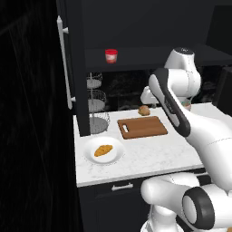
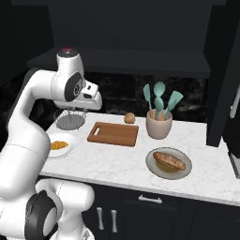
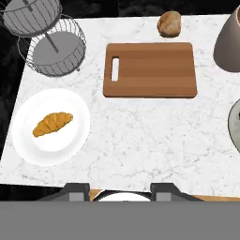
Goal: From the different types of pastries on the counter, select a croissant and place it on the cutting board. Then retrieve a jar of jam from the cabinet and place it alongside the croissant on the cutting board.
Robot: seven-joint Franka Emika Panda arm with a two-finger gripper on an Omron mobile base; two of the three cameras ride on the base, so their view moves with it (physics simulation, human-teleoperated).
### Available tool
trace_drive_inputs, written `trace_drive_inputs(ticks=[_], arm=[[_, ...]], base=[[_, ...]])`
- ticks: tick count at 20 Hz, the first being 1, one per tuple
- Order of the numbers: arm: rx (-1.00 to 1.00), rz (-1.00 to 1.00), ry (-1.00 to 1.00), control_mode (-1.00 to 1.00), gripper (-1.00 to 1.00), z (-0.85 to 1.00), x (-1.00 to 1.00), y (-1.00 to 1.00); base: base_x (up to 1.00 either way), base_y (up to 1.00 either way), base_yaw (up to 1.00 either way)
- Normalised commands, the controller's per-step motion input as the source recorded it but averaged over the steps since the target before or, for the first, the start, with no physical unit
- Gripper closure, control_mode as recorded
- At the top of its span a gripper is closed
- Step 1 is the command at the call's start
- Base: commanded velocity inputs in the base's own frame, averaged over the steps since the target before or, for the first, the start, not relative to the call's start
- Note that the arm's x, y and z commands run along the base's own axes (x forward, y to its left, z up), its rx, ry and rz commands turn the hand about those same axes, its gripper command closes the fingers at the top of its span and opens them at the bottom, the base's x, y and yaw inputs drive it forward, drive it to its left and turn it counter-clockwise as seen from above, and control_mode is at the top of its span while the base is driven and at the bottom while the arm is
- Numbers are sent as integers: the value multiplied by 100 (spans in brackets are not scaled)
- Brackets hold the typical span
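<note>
The orange croissant [image 1: 103,150] [image 2: 58,145] [image 3: 52,123] lies on a round white plate [image 3: 28,154] at the counter's left front. Behind and to its right, the brown cutting board [image 1: 142,127] [image 2: 113,133] [image 3: 150,70] lies bare, slot handle toward the plate. A round tan bun [image 1: 144,110] [image 3: 169,23] sits just behind the board. The red jar of jam [image 1: 111,55] stands on the shelf of the open dark cabinet. My gripper [image 3: 121,191] hangs high above the counter, open with nothing between its fingers.
A long loaf [image 2: 168,161] rests on a grey plate [image 2: 151,164] at the right front. A beige holder of teal utensils [image 2: 158,124] stands right of the board. A tiered wire basket stand [image 1: 97,104] [image 3: 51,42] is at the back left. The cabinet door's silver handle [image 1: 65,63] juts out on the left.
</note>
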Motion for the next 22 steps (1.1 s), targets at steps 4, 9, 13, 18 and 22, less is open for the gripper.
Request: trace_drive_inputs(ticks=[4, 9, 13, 18, 22], arm=[[0, 0, 1, -100, -100, -2, -1, 0], [6, 0, 17, -100, -100, -39, 0, 48], [6, 0, 17, -100, -100, -38, 0, 40], [1, 0, 8, -100, -100, -9, 0, 3], [0, 0, 0, -100, -100, 0, 0, 0]], base=[[0, 0, 0], [0, 0, 0], [0, 0, 0], [0, 0, 0], [0, 0, 0]])
